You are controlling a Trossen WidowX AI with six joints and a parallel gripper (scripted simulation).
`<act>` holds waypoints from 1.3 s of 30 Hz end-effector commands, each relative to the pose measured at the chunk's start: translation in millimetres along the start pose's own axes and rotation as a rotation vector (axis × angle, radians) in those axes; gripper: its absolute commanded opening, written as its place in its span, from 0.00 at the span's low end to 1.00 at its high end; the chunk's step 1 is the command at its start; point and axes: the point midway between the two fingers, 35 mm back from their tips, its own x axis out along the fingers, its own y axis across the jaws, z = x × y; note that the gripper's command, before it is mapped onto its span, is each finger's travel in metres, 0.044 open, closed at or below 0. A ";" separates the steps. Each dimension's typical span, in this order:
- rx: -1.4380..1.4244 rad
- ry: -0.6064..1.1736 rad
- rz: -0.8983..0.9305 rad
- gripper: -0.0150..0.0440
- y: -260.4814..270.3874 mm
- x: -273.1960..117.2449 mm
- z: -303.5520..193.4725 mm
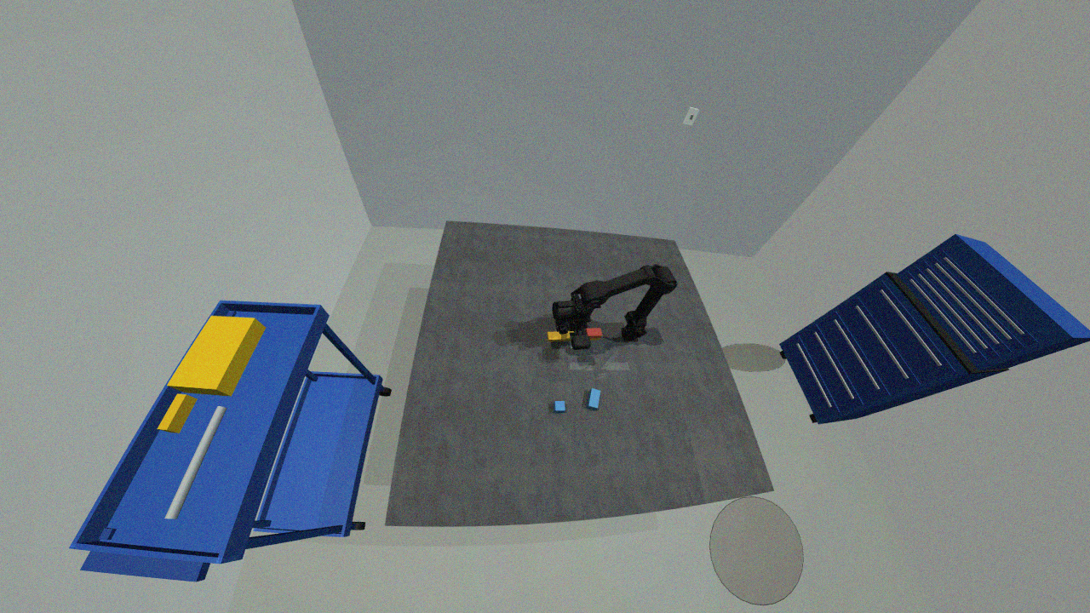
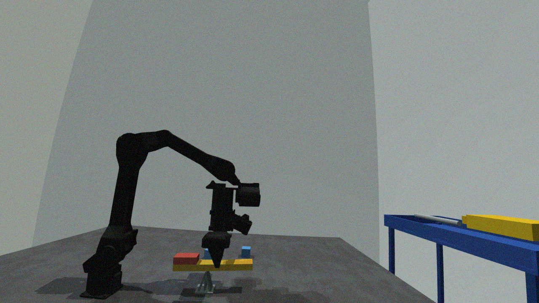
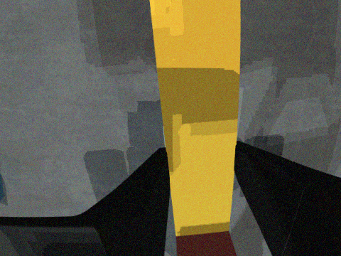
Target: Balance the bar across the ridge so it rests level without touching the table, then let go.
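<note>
The yellow bar (image 1: 553,335) (image 2: 237,265) (image 3: 202,149) looks near level, with a red block (image 1: 594,332) (image 2: 186,258) (image 3: 206,244) on its end nearer the arm's base. My gripper (image 2: 217,265) (image 3: 199,152) is shut on the bar, between its middle and its plain end. In the exterior view the grey ridge (image 2: 205,283) stands under the bar, a little to the arm-base side of my fingers. Its peak shows just below the bar's underside; whether they touch is hard to tell. The bar is clear of the table (image 1: 487,449) (image 2: 301,271).
Two blue blocks (image 1: 559,406) (image 1: 593,398) lie on the table, apart from the bar; both also show in the exterior view (image 2: 245,252). A blue cart (image 1: 305,426) (image 2: 414,231) with yellow boxes and a grey rod stands off the table. Another blue slatted object (image 1: 861,346) stands opposite.
</note>
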 end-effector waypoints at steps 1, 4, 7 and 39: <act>0.003 0.011 0.000 0.25 0.0 5.0 -1.2; 0.003 0.011 0.000 0.25 0.0 5.3 -1.2; 0.003 0.011 0.000 0.25 0.0 5.6 -1.1; 0.000 0.004 0.000 0.25 -0.1 0.2 -0.4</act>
